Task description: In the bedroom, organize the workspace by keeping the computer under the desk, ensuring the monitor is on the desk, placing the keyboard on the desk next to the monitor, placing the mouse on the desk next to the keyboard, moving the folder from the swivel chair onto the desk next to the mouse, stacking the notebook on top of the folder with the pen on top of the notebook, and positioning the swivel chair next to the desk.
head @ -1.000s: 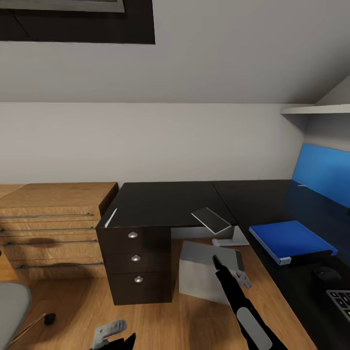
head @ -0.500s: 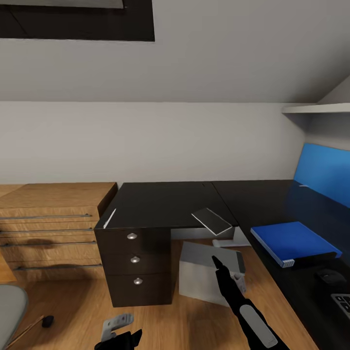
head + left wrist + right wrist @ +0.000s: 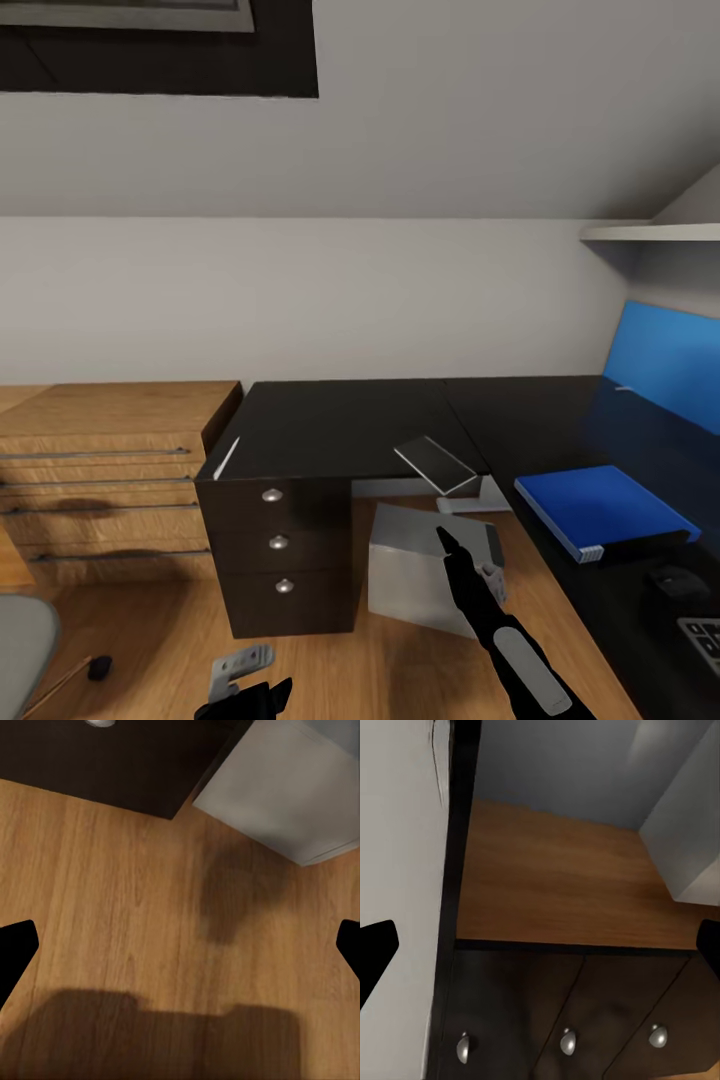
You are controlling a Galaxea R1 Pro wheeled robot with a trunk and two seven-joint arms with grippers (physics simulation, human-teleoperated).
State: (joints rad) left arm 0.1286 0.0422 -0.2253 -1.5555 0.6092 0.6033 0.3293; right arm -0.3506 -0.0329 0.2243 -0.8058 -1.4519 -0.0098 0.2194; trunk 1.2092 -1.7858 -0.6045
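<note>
Item: the notebook (image 3: 436, 465), thin, dark-covered, lay tilted at the inner corner of the desk (image 3: 340, 420), one end overhanging the edge. We judged it light, stiff and slippery on the glossy top, best pinched at the overhanging end. The pen (image 3: 227, 457) lay at the desk's left edge; the folder (image 3: 600, 508) sat on the right wing, the mouse (image 3: 675, 578) and the cut-off keyboard (image 3: 706, 634) near it. The computer (image 3: 425, 568) stood below, partly hidden by the right gripper (image 3: 490, 580); its fingers we could not tell. The left gripper (image 3: 238, 680) showed spread fingers. The swivel chair (image 3: 22, 640) was cropped.
</note>
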